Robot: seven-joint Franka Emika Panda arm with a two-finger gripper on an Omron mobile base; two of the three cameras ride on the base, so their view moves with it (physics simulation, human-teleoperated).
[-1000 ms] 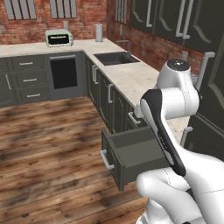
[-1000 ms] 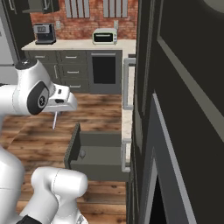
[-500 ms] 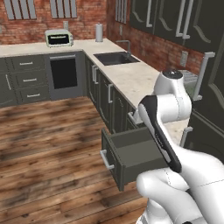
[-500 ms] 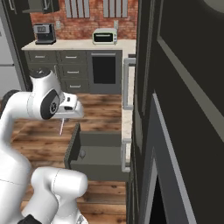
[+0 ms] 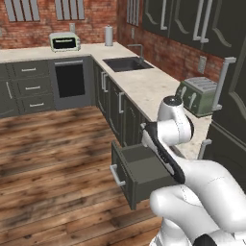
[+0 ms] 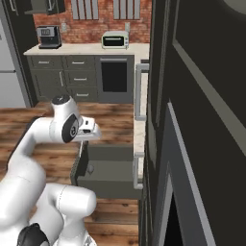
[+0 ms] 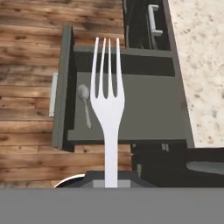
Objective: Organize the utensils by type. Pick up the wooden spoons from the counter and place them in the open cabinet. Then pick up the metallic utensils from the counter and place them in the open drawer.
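And here we are above the pulled-out dark grey drawer [image 7: 131,109], looking straight down from the hand: the pincer [image 7: 111,177] is clamped tight on the handle of the thin white fork [image 7: 107,105], tines pointing away from the hand and hanging over the drawer's flat floor. Down inside, near the drawer's front wall, the small light-grey metal spoon [image 7: 84,105] already lies flat, bowl toward the far end, just to one side of the fork's tines and well below them. In the hand view, the beige speckled stone bench [image 7: 199,65] runs along the right edge beside the drawer, and brown wooden floorboards [image 7: 30,52] spread out on the other side.

From the right base camera the white arm bends low over the same drawer [image 6: 108,166], and a small grey shape, the spoon [image 6: 89,168], sits in its near left corner; the fork itself shows there as a thin pale line below the pincer. From the left base camera the drawer [image 5: 137,168] juts out from the cupboard fronts below the bench [image 5: 144,86], with the arm's elbow across it.
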